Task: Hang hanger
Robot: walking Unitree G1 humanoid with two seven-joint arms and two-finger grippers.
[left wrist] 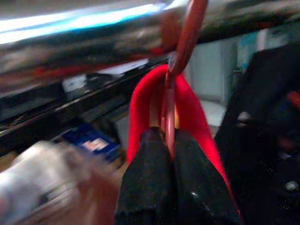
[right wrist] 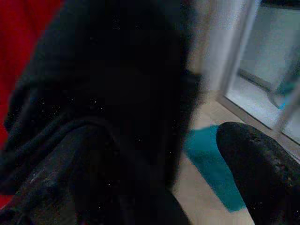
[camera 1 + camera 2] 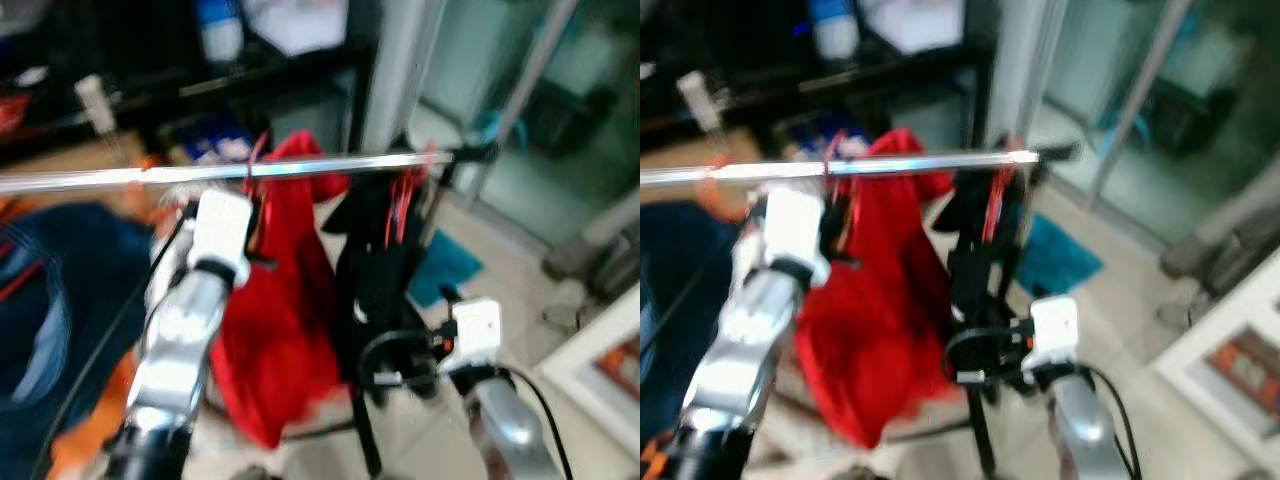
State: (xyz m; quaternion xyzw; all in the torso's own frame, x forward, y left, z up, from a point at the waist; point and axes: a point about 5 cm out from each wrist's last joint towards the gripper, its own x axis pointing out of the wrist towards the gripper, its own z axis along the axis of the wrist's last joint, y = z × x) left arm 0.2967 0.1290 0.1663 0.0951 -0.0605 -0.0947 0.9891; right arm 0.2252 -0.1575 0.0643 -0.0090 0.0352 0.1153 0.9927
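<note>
Dark shelving and a pale tiled floor (image 3: pixel 520 250) lie behind a shiny metal clothes rail (image 3: pixel 300 167). Left claw (image 1: pixel 169 154) pinches the neck of a red wire hanger (image 1: pixel 180 51) hooked over that rail, carrying a red garment (image 3: pixel 275 330). Right claw (image 2: pixel 159 178) gapes apart beside a black hanging garment (image 2: pixel 117 93).

black garment (image 3: pixel 385 250) hanging | teal mat (image 3: pixel 445 265) on floor (pale tiles) | dark shelf (image 3: pixel 200 85) behind
</note>
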